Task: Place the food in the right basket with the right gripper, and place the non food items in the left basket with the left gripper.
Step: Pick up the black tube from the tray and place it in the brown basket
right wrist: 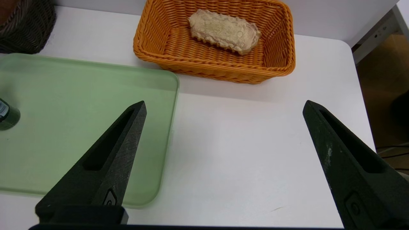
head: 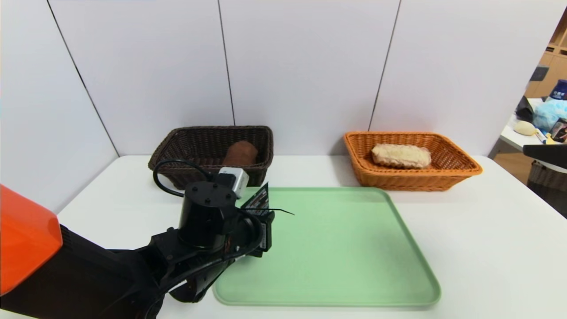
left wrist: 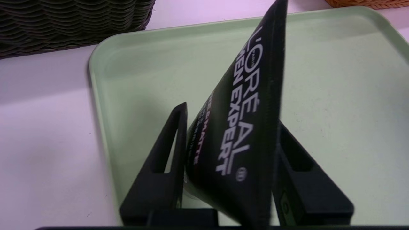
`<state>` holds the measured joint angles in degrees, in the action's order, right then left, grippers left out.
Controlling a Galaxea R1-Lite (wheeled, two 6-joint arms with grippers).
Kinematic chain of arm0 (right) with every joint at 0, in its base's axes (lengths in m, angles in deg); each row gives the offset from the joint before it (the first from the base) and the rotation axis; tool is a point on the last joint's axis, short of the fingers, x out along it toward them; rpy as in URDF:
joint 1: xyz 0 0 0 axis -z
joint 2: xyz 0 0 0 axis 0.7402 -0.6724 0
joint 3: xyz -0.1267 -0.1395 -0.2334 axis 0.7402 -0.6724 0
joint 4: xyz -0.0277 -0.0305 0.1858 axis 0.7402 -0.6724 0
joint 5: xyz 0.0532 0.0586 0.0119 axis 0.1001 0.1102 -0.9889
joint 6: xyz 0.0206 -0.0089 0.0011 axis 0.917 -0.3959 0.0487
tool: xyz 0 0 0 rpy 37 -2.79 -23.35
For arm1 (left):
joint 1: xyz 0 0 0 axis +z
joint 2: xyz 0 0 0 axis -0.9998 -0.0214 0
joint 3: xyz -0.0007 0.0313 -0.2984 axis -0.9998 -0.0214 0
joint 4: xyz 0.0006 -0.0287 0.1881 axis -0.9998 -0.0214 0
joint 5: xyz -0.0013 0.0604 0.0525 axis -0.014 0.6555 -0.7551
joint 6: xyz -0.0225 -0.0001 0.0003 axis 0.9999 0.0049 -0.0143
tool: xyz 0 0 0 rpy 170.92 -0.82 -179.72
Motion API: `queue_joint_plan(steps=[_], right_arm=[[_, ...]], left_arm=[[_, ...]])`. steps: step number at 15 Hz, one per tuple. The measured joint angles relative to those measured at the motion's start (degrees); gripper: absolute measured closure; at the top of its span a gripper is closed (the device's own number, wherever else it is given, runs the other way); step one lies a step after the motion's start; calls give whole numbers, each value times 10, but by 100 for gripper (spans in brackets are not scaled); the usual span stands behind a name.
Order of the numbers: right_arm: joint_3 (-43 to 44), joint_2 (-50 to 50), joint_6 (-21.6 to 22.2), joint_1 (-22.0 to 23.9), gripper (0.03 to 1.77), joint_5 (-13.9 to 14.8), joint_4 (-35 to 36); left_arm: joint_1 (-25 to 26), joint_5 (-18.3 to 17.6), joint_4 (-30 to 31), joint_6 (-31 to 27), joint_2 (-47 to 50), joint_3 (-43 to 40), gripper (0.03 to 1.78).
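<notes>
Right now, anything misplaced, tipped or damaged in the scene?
Nothing stands out. The towel roll sits in the dark basket, the loaf in the orange basket, and the left gripper pinches the tube over the green tray.

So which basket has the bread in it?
The orange basket, on the robot's right, holds the bread loaf. The dark brown basket on the left holds a brown rolled towel instead.

Setting: indoor lab or office test station. White table boxed by white partition panels; at far right of frame, wooden shelving and a cluttered side desk.
</notes>
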<state>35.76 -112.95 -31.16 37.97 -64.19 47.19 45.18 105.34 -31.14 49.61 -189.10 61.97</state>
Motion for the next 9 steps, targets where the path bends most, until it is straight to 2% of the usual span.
queue_joint_plan(steps=[1, 9], right_arm=[[0, 0, 0, -1, 11, 0, 0], [-2, 1, 0, -2, 11, 0, -2]], left_arm=[[0, 0, 2, 0, -1, 0, 145], [-8, -2, -6, 1, -1, -1, 145]])
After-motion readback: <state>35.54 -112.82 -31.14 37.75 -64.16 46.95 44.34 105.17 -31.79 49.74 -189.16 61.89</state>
